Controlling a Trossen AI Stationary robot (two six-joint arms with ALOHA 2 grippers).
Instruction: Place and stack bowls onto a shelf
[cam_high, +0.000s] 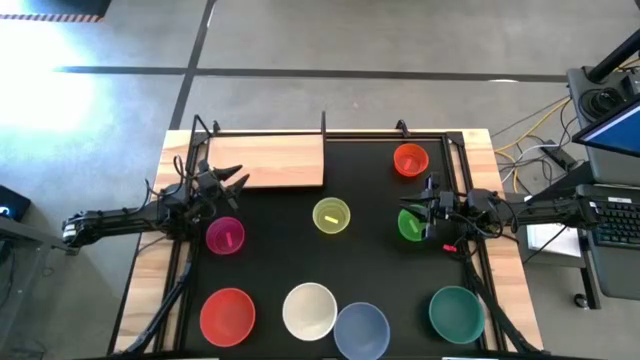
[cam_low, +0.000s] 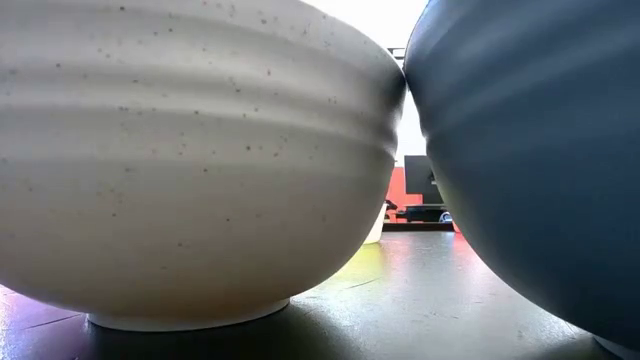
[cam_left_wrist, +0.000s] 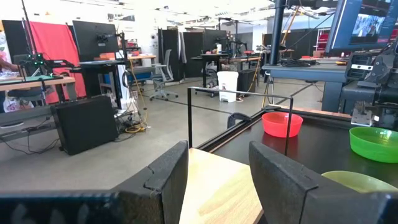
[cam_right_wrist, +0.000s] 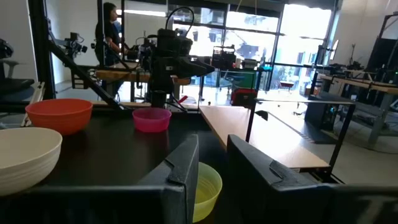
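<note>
The light-wood shelf (cam_high: 265, 160) lies flat at the table's far left. Spread over the black mat, each standing on its base, are the orange-red bowl (cam_high: 410, 159), yellow bowl (cam_high: 331, 216), green bowl (cam_high: 408, 224), magenta bowl (cam_high: 225, 235), red bowl (cam_high: 227, 315), white bowl (cam_high: 309, 310), pale blue bowl (cam_high: 361, 330) and teal bowl (cam_high: 457, 313). My left gripper (cam_high: 236, 182) hovers open at the shelf's near left corner, with nothing between its fingers (cam_left_wrist: 217, 180). My right gripper (cam_high: 426, 207) hangs over the green bowl, level and open, and holds nothing (cam_right_wrist: 212, 168).
Thin black posts (cam_high: 323, 122) stand along the table's far edge behind the shelf. The white bowl (cam_low: 190, 170) and pale blue bowl (cam_low: 530, 150) sit side by side at the near edge. Bare mat (cam_high: 290, 250) lies between the middle bowls and the near row.
</note>
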